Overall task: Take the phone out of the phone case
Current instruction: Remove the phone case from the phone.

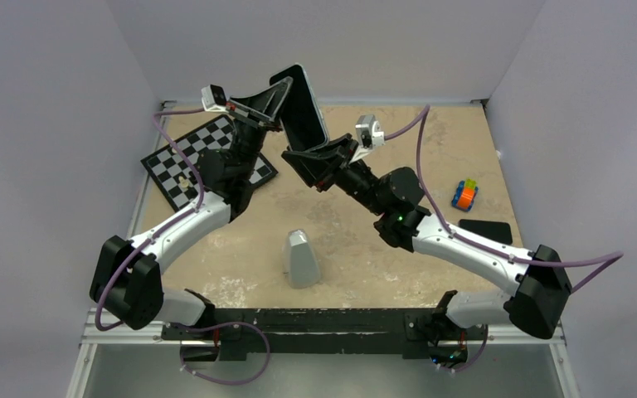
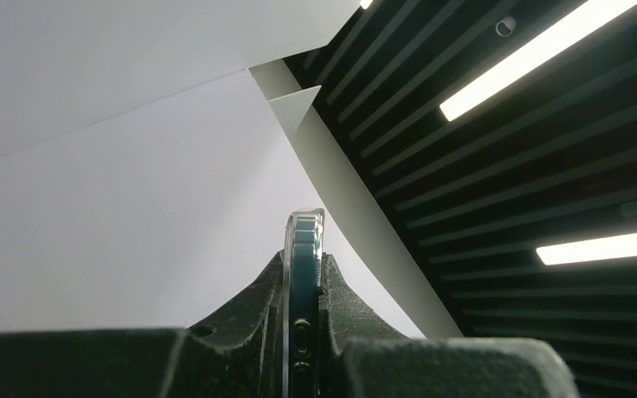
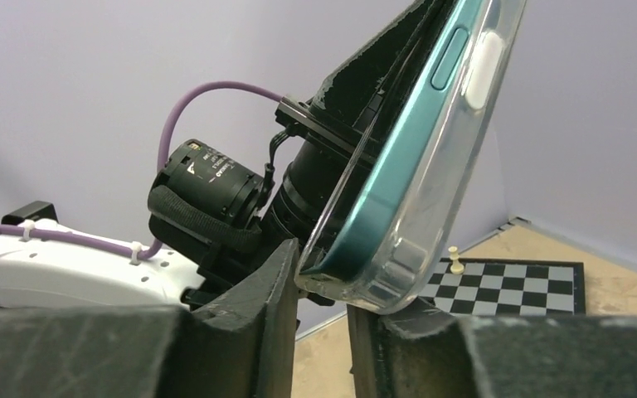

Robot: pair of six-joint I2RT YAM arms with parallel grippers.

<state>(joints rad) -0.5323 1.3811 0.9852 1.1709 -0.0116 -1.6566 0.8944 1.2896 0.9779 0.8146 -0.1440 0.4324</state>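
The phone (image 1: 303,108), black screen facing up, sits in the clear phone case (image 1: 323,116) and is held tilted in the air at the back of the table. My left gripper (image 1: 282,98) is shut on its upper half. In the left wrist view the phone's dark edge (image 2: 307,290) and the case's clear rim (image 2: 293,249) stand between the fingers (image 2: 249,315). My right gripper (image 1: 311,153) meets the lower end. In the right wrist view the case's clear corner (image 3: 398,274) is pinched at the fingertips (image 3: 286,265), around the teal phone edge (image 3: 398,174).
A chessboard (image 1: 187,162) with a pale pawn (image 1: 184,178) lies at the back left, also in the right wrist view (image 3: 506,286). A grey tapered block (image 1: 302,259) stands near the front middle. Another black phone (image 1: 485,230) and a colourful toy (image 1: 464,195) lie right.
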